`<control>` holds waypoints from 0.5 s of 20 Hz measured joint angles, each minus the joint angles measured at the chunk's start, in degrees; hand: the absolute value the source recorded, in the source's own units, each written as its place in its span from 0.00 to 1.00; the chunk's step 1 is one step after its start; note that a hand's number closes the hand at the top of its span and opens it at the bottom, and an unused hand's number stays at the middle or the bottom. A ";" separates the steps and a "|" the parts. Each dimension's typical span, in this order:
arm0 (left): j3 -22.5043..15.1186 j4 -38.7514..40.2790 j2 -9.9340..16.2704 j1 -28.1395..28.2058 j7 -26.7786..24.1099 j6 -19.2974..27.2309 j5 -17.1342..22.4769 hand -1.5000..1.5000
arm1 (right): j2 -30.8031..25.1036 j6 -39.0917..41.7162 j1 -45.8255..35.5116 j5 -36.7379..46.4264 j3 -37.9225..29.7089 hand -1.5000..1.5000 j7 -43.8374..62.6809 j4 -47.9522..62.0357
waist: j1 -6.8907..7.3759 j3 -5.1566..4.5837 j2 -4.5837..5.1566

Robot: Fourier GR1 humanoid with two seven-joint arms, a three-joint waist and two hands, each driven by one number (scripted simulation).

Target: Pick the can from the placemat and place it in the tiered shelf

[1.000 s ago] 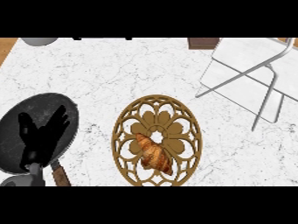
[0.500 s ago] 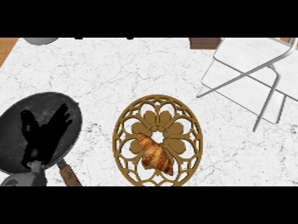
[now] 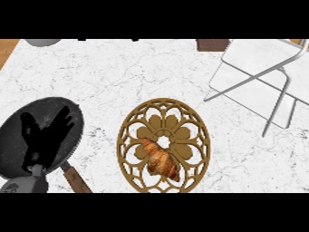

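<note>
Found no can anywhere on the white marbled bench (image 3: 117,72). Saw instead a golden-brown croissant (image 3: 160,158) on the round, ochre, openwork placemat (image 3: 163,102), in the mat's nearer half, just below its flower-shaped centre. Took that pastry for the thing to be moved, since nothing else lay on the mat.

Noted its long axis running on a slant, from the upper left down to the lower right of the head view.

Located the left robot hand (image 3: 46,136), black, over the dark round frying pan (image 3: 9,154) at the view's left, fingers spread and straight, released, grasping nothing. Made out its grey forearm (image 3: 26,183) at the lower edge, beside the pan's brown handle (image 3: 76,181). Saw nothing of the right robot hand.

Placed the croissant to the right of that left robot hand and a little nearer the lower edge, apart from it, with the pan's rim and a strip of bare bench between. Judged a sideways reach to the right necessary, with the fingers closing across the slanted axis, not along it.

Spotted the white tiered shelf with its grey wire frame (image 3: 263,63) at the upper right, beyond the mat, on the side away from the visible hand.
</note>
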 measured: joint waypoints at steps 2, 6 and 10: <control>0.45 0.28 0.02 -0.46 0.28 -0.04 0.15 0.50 | 0.06 -0.44 0.22 -0.34 0.17 1.00 -0.44 0.11 | -0.05 -0.03 0.01; 0.29 -1.19 -0.35 1.04 0.41 -0.19 0.00 0.50 | -0.45 0.63 -0.31 -0.38 0.97 1.00 -0.13 0.76 | -0.04 0.02 0.01; 0.68 -1.64 -0.03 1.97 -0.11 -0.97 0.24 0.50 | -0.42 -0.60 0.73 -0.95 0.04 0.00 0.50 -0.70 | -0.11 -0.01 -0.06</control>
